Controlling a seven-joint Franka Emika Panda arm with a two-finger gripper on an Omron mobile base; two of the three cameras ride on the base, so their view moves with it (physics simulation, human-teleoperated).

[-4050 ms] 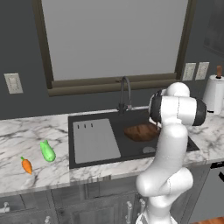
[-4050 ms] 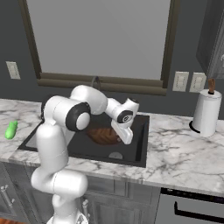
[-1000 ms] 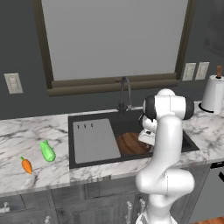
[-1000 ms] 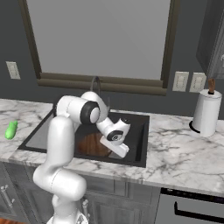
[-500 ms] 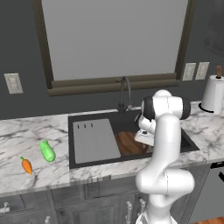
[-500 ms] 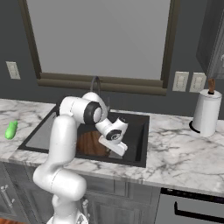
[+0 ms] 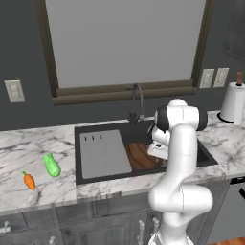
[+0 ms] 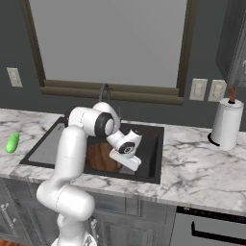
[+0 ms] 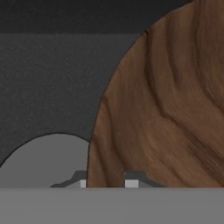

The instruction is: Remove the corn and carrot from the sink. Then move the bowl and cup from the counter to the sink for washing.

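The brown wooden bowl (image 7: 139, 155) (image 8: 98, 156) lies low inside the black sink (image 7: 112, 130), just right of its grey drainboard (image 7: 103, 153). My gripper (image 9: 107, 183) reaches down at the bowl's right rim. In the hand view the bowl (image 9: 175, 109) is very close, and its rim runs between my two fingertips. How tightly they hold it is unclear. The green corn (image 7: 51, 165) (image 8: 12, 142) and the small orange carrot (image 7: 29, 181) rest on the white marble counter (image 7: 28, 143), left of the sink. The cup is out of view.
A dark curved faucet (image 7: 136, 103) rises behind the basin. A paper towel roll (image 7: 234, 103) (image 8: 226, 124) stands on the counter at the far right. My own arm blocks the sink's right half in the left base view.
Four seconds ago the bowl hung higher, at the basin's right; it now sits lower and further left. In the last second the hand has barely moved.
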